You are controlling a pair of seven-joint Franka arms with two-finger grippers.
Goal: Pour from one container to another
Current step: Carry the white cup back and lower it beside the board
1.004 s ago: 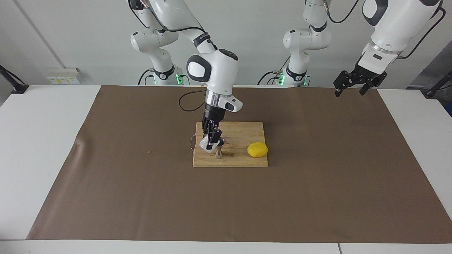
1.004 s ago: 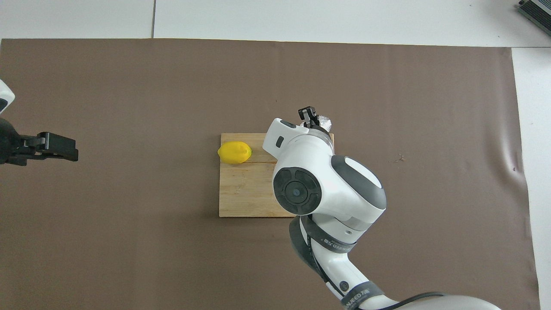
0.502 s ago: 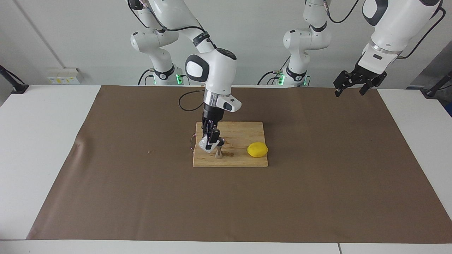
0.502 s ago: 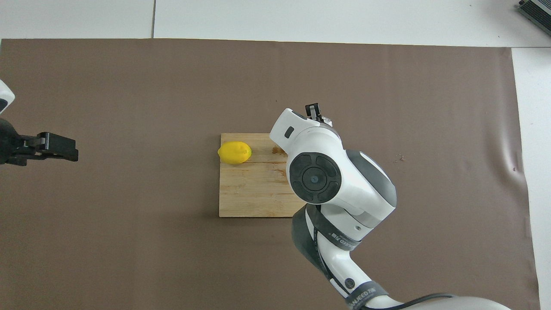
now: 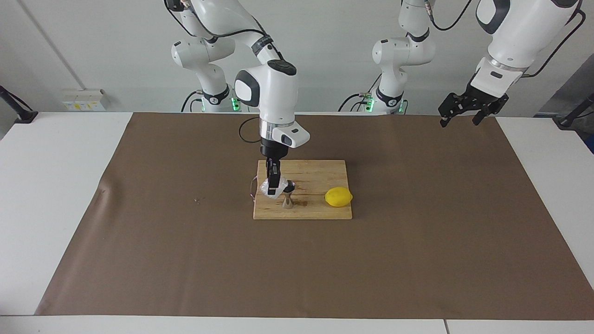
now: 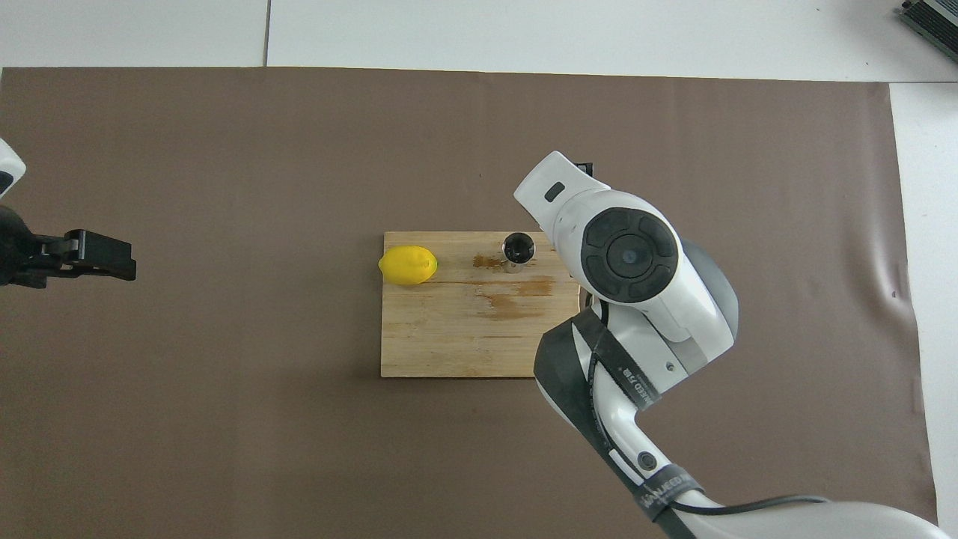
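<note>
The small clear glass cup point(image 5: 268, 189) hangs well above the wooden board point(image 5: 320, 174), and my right gripper point(image 5: 274, 184) is shut on it from above. The steel jigger point(image 5: 288, 201) stands upright on the board right beside the cup, toward the left arm's end. In the overhead view the jigger point(image 6: 518, 248) shows its dark mouth, while the right arm's wrist hides the cup and the gripper. My left gripper point(image 5: 459, 121) waits open and empty, raised over the mat's corner at the left arm's end, and the left gripper point(image 6: 112, 256) also shows at the overhead view's edge.
A yellow lemon point(image 5: 338, 196) lies on the board's corner toward the left arm's end, farther from the robots. Wet stains point(image 6: 516, 288) mark the board point(image 6: 449, 337) near the jigger. A brown mat point(image 5: 185, 260) covers the table.
The right wrist has swung back toward the right arm's end and straightened toward upright, which uncovers the jigger in the overhead view. The cup stays in its grip. The left arm has not moved.
</note>
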